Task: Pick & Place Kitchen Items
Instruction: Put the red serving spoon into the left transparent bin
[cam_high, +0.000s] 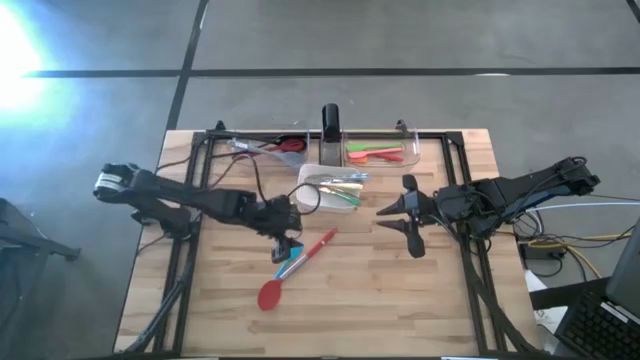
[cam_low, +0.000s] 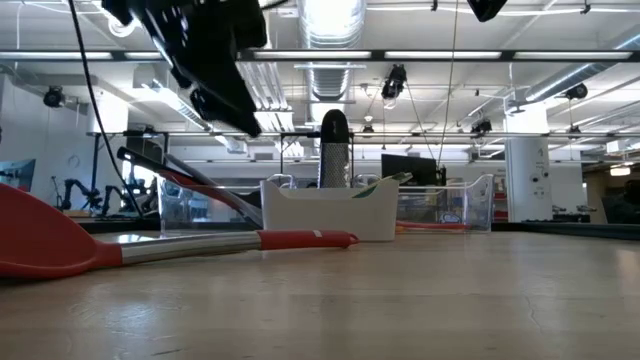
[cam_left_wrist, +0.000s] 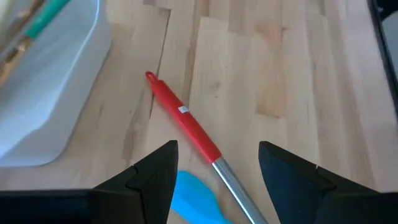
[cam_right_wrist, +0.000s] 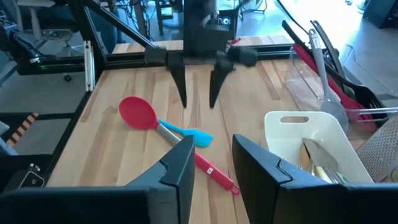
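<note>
- While the left gripper (cam_high: 286, 247) hangs above the table (cam_high: 400, 290), its fingers (cam_left_wrist: 152, 177) are spread apart and grasp nothing; they straddle the red spoon's shaft, clear of it.
- Red spoon (cam_high: 292, 270) lies flat on the table on the near side of the white dish (cam_high: 312, 178), bowl toward the front edge, red handle tip pointing at the dish.
- Blue spatula (cam_right_wrist: 186, 133) lies beside the red spoon's metal shaft, touching or crossing it; can't tell which.
- Right gripper (cam_high: 412, 213) hovers to the right of the white dish, fingers parted, holding nothing.
- White dish holds several small cutlery pieces (cam_high: 340, 187).
- Behind the dish, left clear bin (cam_high: 262, 146) holds red and dark utensils (cam_high: 283, 145); right clear bin (cam_high: 410, 140) holds green, red and orange ones (cam_high: 374, 152).
</note>
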